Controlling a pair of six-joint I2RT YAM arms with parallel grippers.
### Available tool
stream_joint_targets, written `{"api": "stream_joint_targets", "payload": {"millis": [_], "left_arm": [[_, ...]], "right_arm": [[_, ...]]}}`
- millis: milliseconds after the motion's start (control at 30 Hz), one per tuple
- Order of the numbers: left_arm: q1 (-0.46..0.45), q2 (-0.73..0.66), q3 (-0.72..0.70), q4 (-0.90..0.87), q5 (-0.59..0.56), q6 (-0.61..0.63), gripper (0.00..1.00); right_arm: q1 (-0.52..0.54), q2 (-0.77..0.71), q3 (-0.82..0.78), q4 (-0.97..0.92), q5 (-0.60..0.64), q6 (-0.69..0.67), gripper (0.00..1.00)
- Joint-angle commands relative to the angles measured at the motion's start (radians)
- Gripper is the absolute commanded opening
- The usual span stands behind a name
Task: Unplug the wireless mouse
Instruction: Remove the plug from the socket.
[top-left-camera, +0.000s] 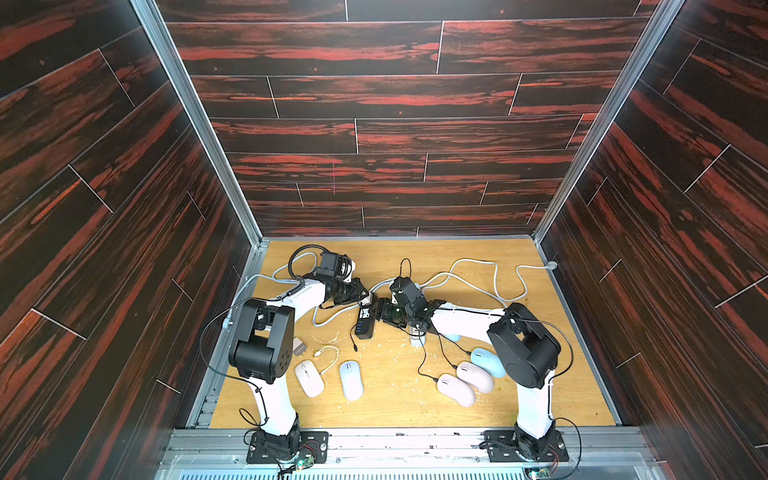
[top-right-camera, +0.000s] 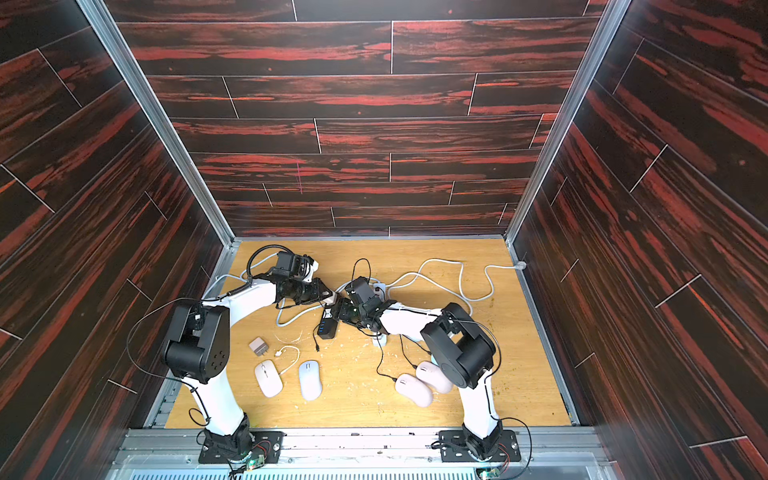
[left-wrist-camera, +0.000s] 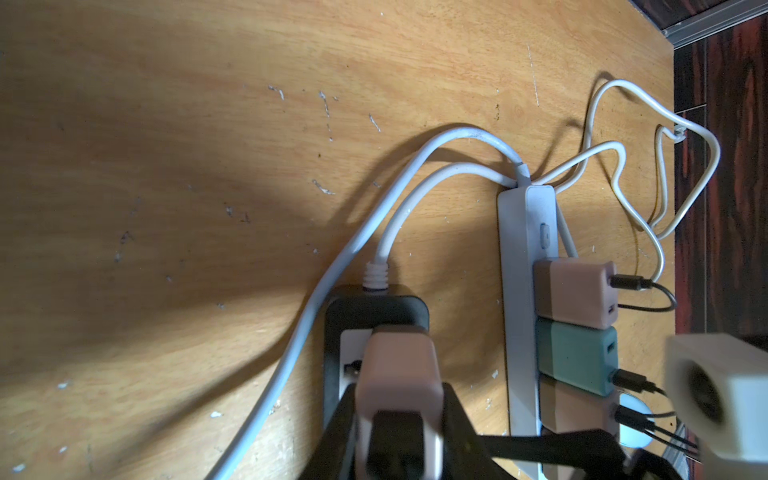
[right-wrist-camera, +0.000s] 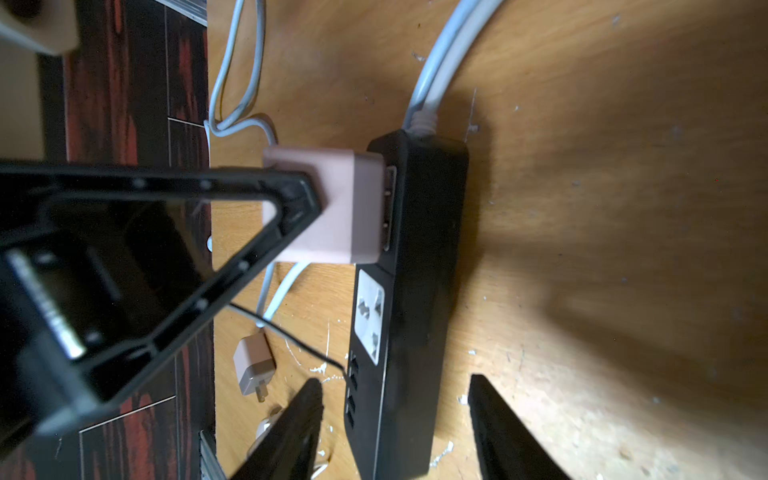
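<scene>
**I Am Holding the Pink Charger**

My left gripper (left-wrist-camera: 399, 415) is squeezing a pink charger (right-wrist-camera: 349, 208). The jaws are closed only part way, because the charger is filling the space between them. The charger is sitting against the end socket of the black power strip (right-wrist-camera: 424, 270), at the end where the strip's white cord is coming out. I cannot tell if its pins are all the way in.

My right gripper (right-wrist-camera: 399, 432) is moving near the middle of the same strip. Its jaws are standing open, with one finger on each side of the strip, and they are holding nothing. I cannot tell if the fingers (right-wrist-camera: 291, 432) are touching the strip.

A white power strip (left-wrist-camera: 519, 291) is lying near the black one.

The mice are lying on the table (top-left-camera: 395, 409), closer to my arm bases than the strips are. A pink mouse (top-left-camera: 456, 390), a second pink mouse (top-left-camera: 475, 376) and a blue mouse (top-left-camera: 488, 360) are lying close together beside my right arm, and thin black cables are running up to them. A white mouse (top-left-camera: 308, 378) and a pale mouse (top-left-camera: 351, 380) are lying side by side near my left arm. I cannot tell which mouse goes with the charger I am holding.
</scene>
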Motion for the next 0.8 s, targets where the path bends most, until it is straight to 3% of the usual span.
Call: {"api": "stream_joint_targets", "payload": {"millis": [0, 767], "left_arm": [[0.021, 0.018, -0.040, -0.072, -0.061, 0.014, 0.00], [0.026, 0.039, -0.033, -0.077, -0.051, 0.019, 0.00]], "right_arm": [[-0.005, 0.042, 0.029, 0.015, -0.035, 0.026, 0.59], [-0.029, 0.174, 0.062, 0.146, -0.159, 0.089, 0.52]]}}
